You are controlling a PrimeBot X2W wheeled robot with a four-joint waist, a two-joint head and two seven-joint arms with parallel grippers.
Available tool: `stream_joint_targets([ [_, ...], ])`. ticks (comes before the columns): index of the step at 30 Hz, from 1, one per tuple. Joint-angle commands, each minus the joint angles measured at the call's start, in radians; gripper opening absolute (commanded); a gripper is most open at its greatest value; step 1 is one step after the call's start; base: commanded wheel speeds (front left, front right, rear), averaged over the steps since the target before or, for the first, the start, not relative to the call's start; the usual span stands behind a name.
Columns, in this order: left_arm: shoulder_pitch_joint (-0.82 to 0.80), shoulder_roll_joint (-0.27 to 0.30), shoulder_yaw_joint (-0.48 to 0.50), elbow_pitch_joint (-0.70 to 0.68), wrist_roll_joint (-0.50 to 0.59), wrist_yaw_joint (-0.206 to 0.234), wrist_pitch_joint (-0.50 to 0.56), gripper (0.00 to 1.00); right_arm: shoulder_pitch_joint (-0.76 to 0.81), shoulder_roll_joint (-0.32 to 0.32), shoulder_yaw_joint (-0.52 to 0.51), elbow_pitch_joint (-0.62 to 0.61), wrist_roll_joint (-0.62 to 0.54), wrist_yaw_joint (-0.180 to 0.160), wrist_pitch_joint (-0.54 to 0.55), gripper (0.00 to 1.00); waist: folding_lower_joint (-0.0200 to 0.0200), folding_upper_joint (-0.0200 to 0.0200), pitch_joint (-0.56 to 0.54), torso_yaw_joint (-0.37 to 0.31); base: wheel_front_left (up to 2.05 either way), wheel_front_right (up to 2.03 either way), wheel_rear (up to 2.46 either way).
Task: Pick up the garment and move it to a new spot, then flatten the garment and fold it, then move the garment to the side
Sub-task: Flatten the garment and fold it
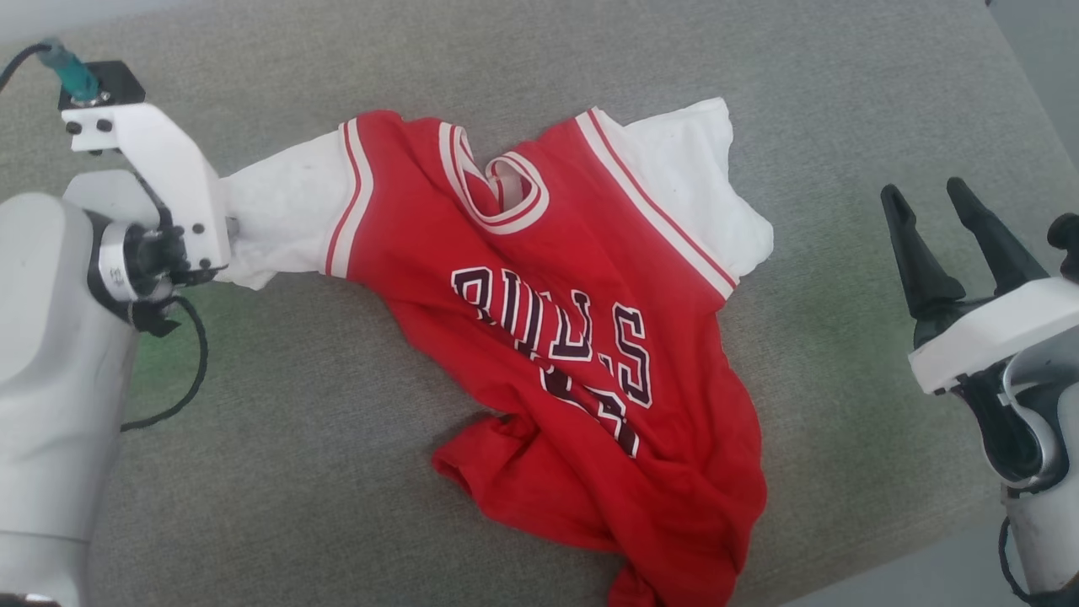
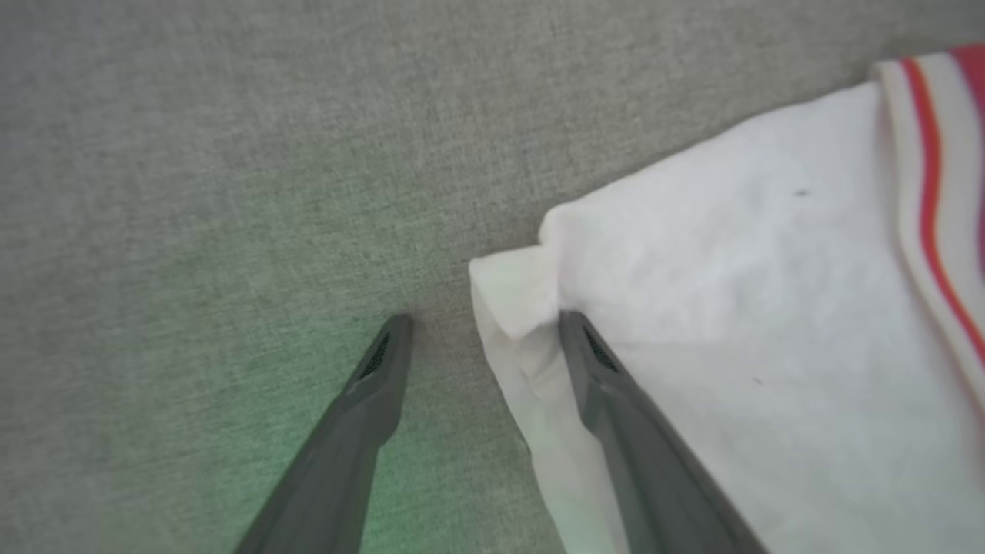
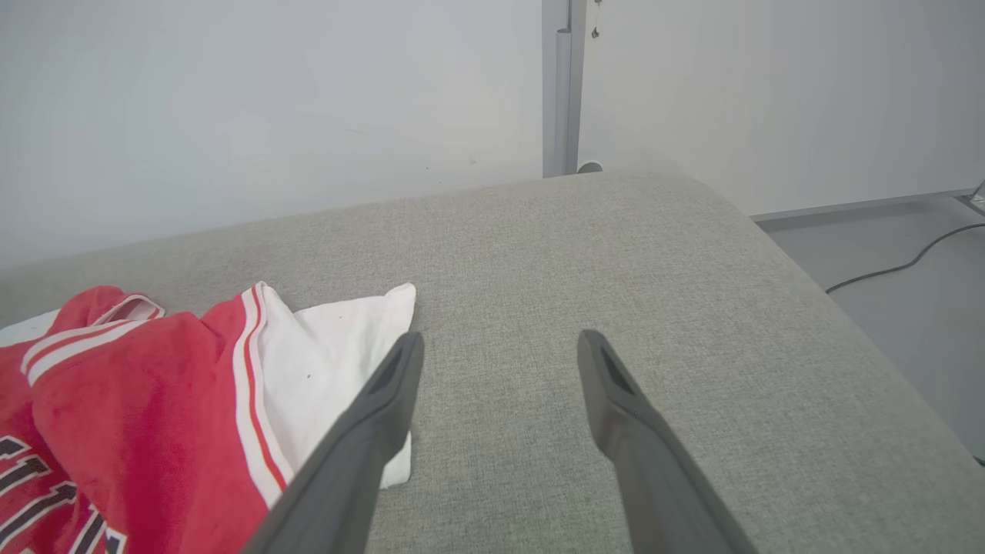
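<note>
Your left gripper (image 2: 485, 319) is spread wide and holds nothing. In the left wrist view it straddles the cuff corner of the white left sleeve (image 2: 731, 308). One finger lies over the cloth and the other over the bare grey cushion (image 2: 192, 192). Whether either tip touches down, you cannot tell. Your right gripper (image 1: 927, 192) is just as wide open and empty, parked at 3 o'clock in the head view, apart from the cloth.

The garment (image 1: 556, 337) lies crumpled at the middle of the cushion. One sleeve reaches toward 9 o'clock, the other sleeve (image 1: 691, 185) toward 1 o'clock, and the hem (image 1: 674, 523) is bunched toward 5 o'clock, close to the cushion's front edge.

Watch for these risks:
- **Thin bite:** if you close here, you probably catch only the small folded-over corner of the cuff. That little cloth can pull free once the shirt's weight comes on.
- **Pinched cushion:** pressing too low may pinch the cushion cover along with the sleeve and stall the lift.
- **One-sided lift:** lifting by this sleeve alone would likely drag the red body behind and tighten the wrinkles you must later flatten.
- **Hem over the edge:** any pull toward 5 o'clock could tip the bunched hem over the edge.
- **Snagged sleeve:** bring the right gripper in carefully, since a finger could snag the near sleeve.
</note>
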Motion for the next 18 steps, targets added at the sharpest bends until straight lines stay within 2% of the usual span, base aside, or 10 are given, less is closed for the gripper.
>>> stream_joint_targets([
  [1, 0.063, -0.061, -0.037, 0.061, -0.017, 0.004, 0.053, 0.13, -0.017, -0.002, 0.0, 0.004, 0.006, 0.0, -0.007, 1.0, 0.0, -0.0001, 0.008, 0.002, 0.0, 0.0, 0.0],
  [2, 0.063, -0.061, -0.037, 0.061, -0.017, 0.004, 0.053, 0.13, -0.017, -0.002, 0.0, 0.004, 0.006, 0.0, -0.007, 1.0, 0.0, -0.0001, 0.008, 0.002, 0.0, 0.0, 0.0],
  [3, 0.062, -0.073, -0.043, 0.071, -0.019, 0.008, 0.063, 0.0, -0.021, -0.003, 0.001, 0.008, 0.008, 0.0, -0.008, 1.0, 0.0, -0.0001, 0.011, 0.003, 0.0, 0.0, 0.0],
  [5, 0.059, -0.08, -0.055, 0.081, -0.013, 0.003, 0.064, 0.0, -0.03, -0.007, 0.004, 0.015, 0.01, 0.0, -0.012, 1.0, 0.0, -0.0001, 0.015, 0.005, 0.0, 0.0, 0.0],
  [9, 0.038, -0.061, -0.055, 0.083, -0.003, 0.0, 0.042, 0.0, -0.031, -0.016, 0.002, 0.03, 0.014, 0.0, -0.016, 1.0, 0.0, -0.0001, 0.013, 0.017, 0.0, 0.0, 0.0],
  [12, 0.037, -0.022, -0.049, 0.057, 0.01, -0.004, 0.02, 0.0, -0.022, -0.024, -0.012, 0.036, 0.014, 0.0, -0.018, 1.0, 0.0, -0.0001, 0.006, 0.036, 0.0, 0.0, 0.0],
  [13, 0.042, 0.013, -0.033, 0.035, 0.014, 0.004, 0.005, 0.0, -0.013, -0.029, -0.024, 0.038, 0.008, 0.0, -0.016, 1.0, 0.0, -0.0001, 0.0, 0.052, 0.0, 0.0, 0.0],
  [18, 0.075, 0.084, -0.007, -0.047, 0.023, 0.034, 0.02, 0.0, 0.001, -0.032, -0.061, 0.029, -0.003, 0.0, 0.005, 1.0, 0.0, -0.0001, -0.015, 0.093, 0.0, 0.0, 0.0],
])
